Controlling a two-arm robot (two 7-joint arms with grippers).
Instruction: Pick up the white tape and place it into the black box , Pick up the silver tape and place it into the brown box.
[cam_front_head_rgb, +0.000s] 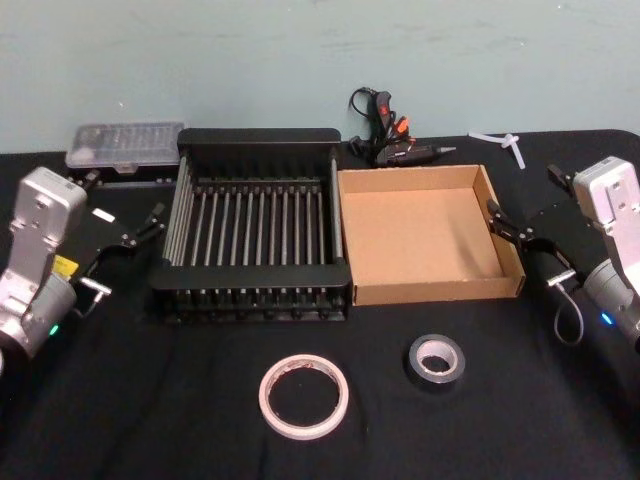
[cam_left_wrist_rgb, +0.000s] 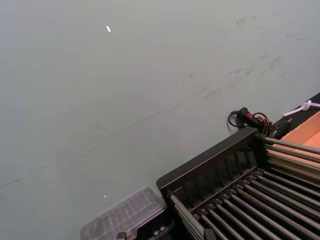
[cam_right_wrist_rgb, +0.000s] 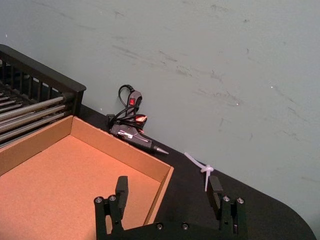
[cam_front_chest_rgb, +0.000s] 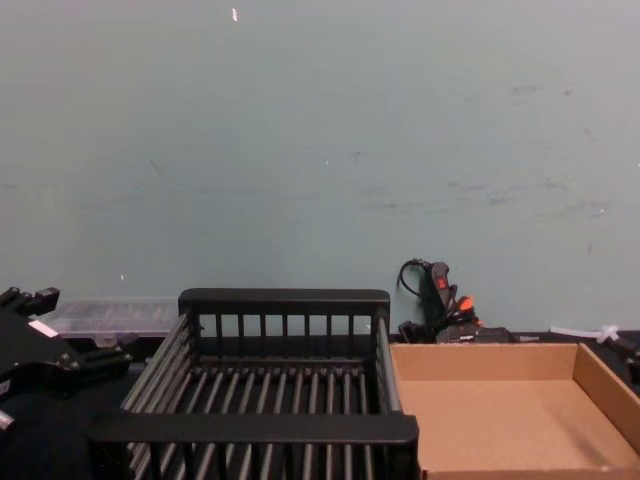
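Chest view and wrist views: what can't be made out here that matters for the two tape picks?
- Chest view: the table in front of the black box and brown box is cut off by the lower edge, tape positions included.
- Left wrist view: left gripper jaws can't be judged here; they read open from the head view.
- Head view: print on the white tape and the silver tape core are too small to read.
- Right wrist view: right gripper jaws open; arm cut off.

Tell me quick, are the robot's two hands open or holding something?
Left gripper: open, holding nothing, beside the black box.
Right gripper: open, holding nothing, over the brown box edge.
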